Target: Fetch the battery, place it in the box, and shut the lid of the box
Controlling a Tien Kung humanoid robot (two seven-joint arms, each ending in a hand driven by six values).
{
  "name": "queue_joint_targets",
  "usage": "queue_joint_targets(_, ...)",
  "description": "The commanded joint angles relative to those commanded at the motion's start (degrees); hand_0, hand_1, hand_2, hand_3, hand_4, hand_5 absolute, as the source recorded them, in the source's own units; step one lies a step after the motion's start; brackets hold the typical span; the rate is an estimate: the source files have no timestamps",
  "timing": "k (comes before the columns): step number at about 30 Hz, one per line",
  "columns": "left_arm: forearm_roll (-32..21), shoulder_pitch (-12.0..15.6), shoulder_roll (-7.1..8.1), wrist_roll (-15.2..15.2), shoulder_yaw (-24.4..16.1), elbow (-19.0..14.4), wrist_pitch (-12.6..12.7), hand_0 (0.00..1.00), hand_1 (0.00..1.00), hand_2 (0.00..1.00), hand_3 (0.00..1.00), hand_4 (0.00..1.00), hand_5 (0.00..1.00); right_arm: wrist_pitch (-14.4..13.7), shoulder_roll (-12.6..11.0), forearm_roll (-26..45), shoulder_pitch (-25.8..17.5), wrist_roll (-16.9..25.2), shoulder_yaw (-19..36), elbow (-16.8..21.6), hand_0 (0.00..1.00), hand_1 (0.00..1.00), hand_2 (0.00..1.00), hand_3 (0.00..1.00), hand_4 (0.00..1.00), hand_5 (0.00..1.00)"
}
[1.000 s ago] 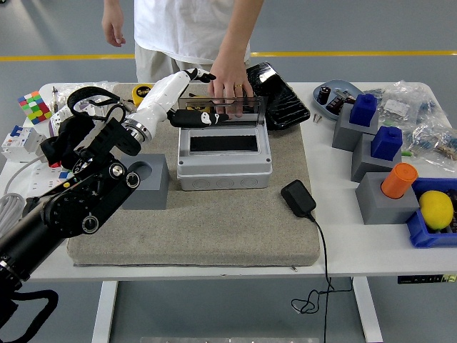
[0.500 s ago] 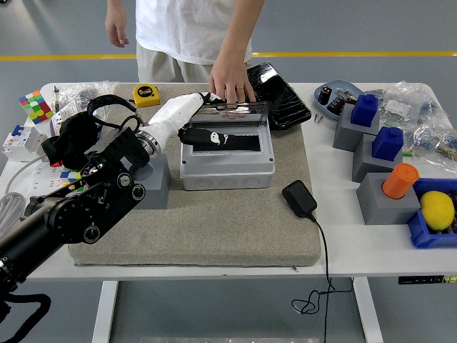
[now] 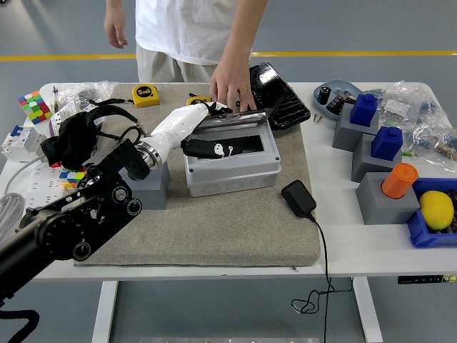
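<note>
The grey junction box (image 3: 232,176) sits on the grey mat (image 3: 214,229), turned slightly. Its clear hinged lid (image 3: 243,128) is still raised steeply at the rear edge. My left hand (image 3: 208,147), white with black fingers, reaches around the raised lid and holds nothing. A person's hand (image 3: 232,89) rests at the box's rear edge by the hinge. Small batteries lie in a grey dish (image 3: 334,94) at the back right. I cannot see whether a battery is inside the box. My right arm is out of view.
A black tray (image 3: 280,96) lies behind the box. A black charger (image 3: 298,198) with its cable lies right of it, and a grey block (image 3: 152,184) left of it. Grey stands with blue blocks (image 3: 385,143), an orange cylinder (image 3: 398,179) and a lemon (image 3: 435,209) stand at the right.
The lid has swung only partly down from upright. The box has slid a little right and turned. The person's hand stayed at the rear edge.
</note>
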Motion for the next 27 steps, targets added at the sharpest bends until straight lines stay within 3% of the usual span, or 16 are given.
queue_joint_targets(15, -2.10, 2.35, 2.18, 1.50, 3.15, -5.03, -0.81, 0.822, 0.823, 0.771, 0.781, 0.998, 0.623, -0.03, 0.08, -0.36, -0.09, -0.12, 0.55, 0.00, 0.611, 0.660, 0.685, 0.589, 0.990, 0.553)
queue_joint_targets(27, -4.88, 4.29, 3.21, 2.40, 3.99, -6.92, -1.91, 0.795, 0.812, 0.772, 0.775, 0.998, 0.622, -0.04, 0.10, -0.20, -0.12, -0.08, 0.37, 0.00, 0.609, 0.660, 0.685, 0.589, 0.990, 0.552)
